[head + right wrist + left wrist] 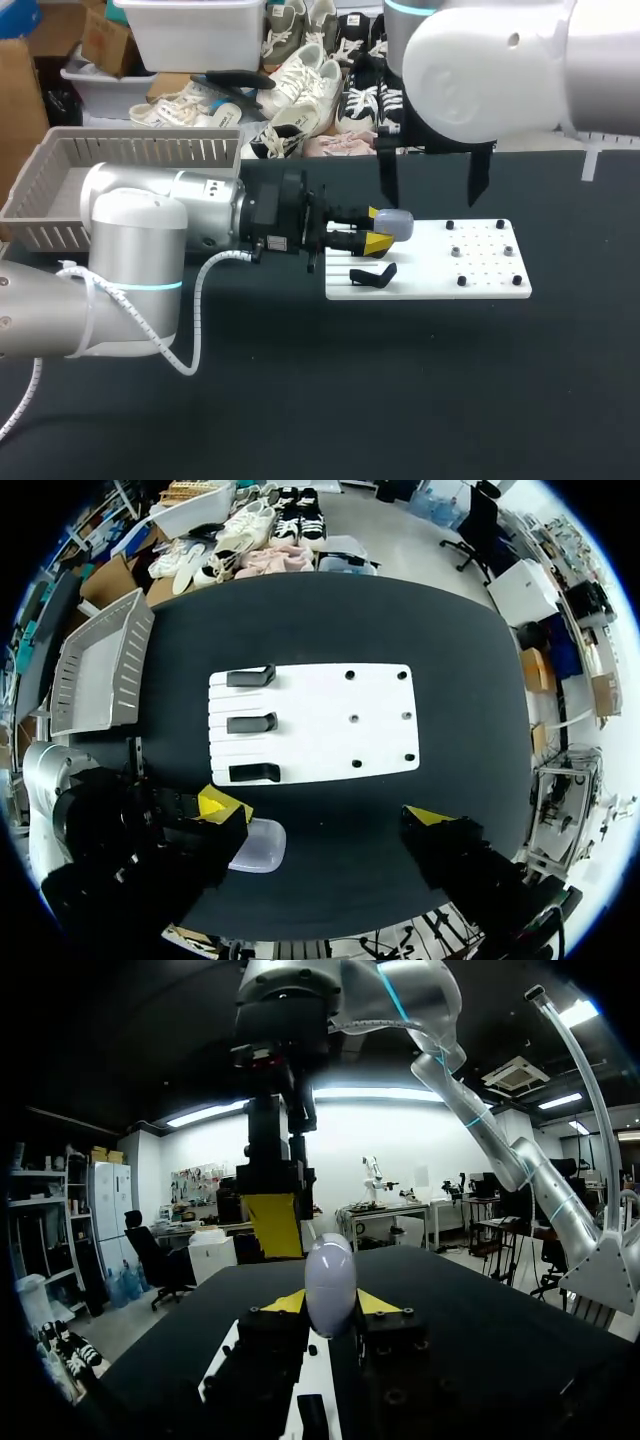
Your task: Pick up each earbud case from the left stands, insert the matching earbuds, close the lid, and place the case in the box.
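Observation:
My left gripper (378,228) is shut on a pale lavender earbud case (396,225), held just above the left end of the white board (430,268). In the left wrist view the closed case (330,1285) stands upright between the yellow tips. One black stand (372,275) shows beside it; from above, three stands (252,723) line the board's left side. My right gripper (432,195) hangs wide open above the board with nothing between its fingers. In the right wrist view the case (255,845) lies below one of its fingers (222,805).
Several small dark pegs (455,252) dot the right half of the board. A grey slatted basket (60,165) stands at the table's back left. Bare black tabletop (400,400) lies in front of the board.

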Tool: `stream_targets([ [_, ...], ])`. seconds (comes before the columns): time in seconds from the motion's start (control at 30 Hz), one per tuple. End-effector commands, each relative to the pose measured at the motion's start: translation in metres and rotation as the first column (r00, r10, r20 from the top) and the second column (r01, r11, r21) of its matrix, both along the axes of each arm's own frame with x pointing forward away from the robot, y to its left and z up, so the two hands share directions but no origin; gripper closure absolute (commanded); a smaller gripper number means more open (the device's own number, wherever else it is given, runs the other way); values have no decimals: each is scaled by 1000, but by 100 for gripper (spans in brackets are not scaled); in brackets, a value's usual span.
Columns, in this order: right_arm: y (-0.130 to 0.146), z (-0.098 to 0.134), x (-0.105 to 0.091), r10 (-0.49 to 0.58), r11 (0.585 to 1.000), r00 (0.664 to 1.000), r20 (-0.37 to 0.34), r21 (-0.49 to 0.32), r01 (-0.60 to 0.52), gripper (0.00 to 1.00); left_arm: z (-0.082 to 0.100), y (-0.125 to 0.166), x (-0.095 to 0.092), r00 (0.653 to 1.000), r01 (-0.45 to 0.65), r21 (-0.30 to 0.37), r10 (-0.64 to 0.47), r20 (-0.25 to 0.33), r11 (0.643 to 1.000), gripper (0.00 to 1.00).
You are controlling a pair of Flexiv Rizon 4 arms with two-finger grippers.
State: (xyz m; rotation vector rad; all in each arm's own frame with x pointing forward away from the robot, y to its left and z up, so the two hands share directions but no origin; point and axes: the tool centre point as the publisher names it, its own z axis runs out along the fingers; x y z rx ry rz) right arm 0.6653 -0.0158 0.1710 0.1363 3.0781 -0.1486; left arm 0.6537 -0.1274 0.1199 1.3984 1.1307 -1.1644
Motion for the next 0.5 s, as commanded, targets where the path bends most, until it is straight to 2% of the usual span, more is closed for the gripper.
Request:
stream_targets([
  [0.03, -8, 4, -6, -32, 999, 999, 38, 12, 31, 0, 0, 0, 0, 1000, -1, -1, 1, 1, 1000, 100],
  [0.17, -19, 14, -6, -71, 997, 993, 92, 25, 69, 0, 0, 0, 0, 1000, -1, -1, 1, 1, 1000, 100],
  [0.23, -23, 20, -7, -52, 999, 992, 118, -2, 53, 0, 0, 0, 0, 1000, -1, -1, 1, 1, 1000, 100],
  [0.33, -29, 32, -12, 19, 998, 989, 150, 51, -27, 0, 0, 0, 0, 1000, -1, -1, 1, 1, 1000, 100],
  [0.5, -40, 46, -18, 104, 980, 974, 199, 148, -135, 0, 4, 8, 0, 999, -17, -5, 17, -30, 1000, 100],
])
